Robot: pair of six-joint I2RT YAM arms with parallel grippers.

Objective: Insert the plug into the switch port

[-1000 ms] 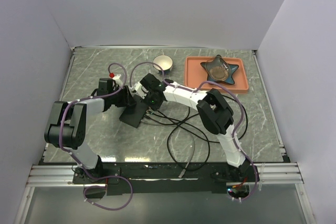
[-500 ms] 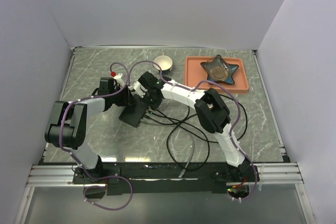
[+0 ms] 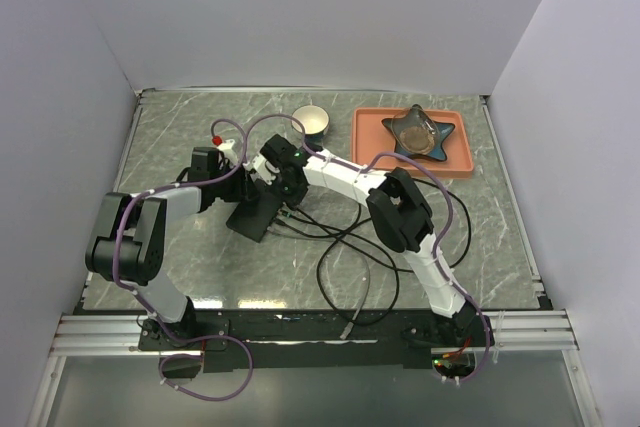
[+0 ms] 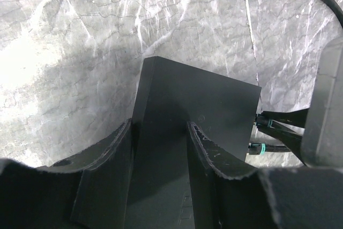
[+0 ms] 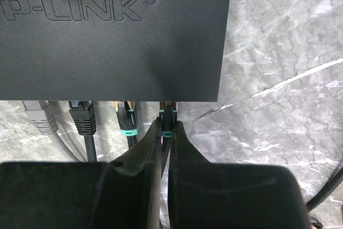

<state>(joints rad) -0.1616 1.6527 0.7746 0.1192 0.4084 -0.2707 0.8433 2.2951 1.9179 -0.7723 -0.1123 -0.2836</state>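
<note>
Widest of all, the grey marble counter point(image 3: 180, 127); on it, left of centre, the black switch point(image 3: 255, 213), lying flat. Left jaws clamped on its rear end, bracing it. Right jaws pinched shut on the plug point(image 5: 167, 112), nose right at the port row under the switch's front edge, just beside three plugs already seated. Fully home or only touching: cannot tell, hidden under the overhang.

Risks, as a judgement from here, biggest thing first. Switch: likely to slide or pivot in the left jaws under a hard push, carrying the port away from the plug. Next, the black cable loops point(image 3: 322, 269) sprawled on the counter beside the right arm point(image 3: 340, 179): apt to drag on the plug's tail and twist it off-line. Smallest, the plug itself: given a slight tilt or sideways offset, liable to catch on the port lip or on the teal-collared neighbour point(image 5: 126, 120) and jam rather than click in.

Around: orange tray point(image 3: 462, 165) at the far right, star-shaped dish point(image 3: 420, 133) on it, both well apart from the work. White bowl point(image 3: 311, 119) just beyond the right wrist, near enough to be clipped on a careless retreat. In the port row, teal-collared plug, black plug point(image 5: 83, 117) and grey plug point(image 5: 37, 112), crowding the left side only; right side free.
</note>
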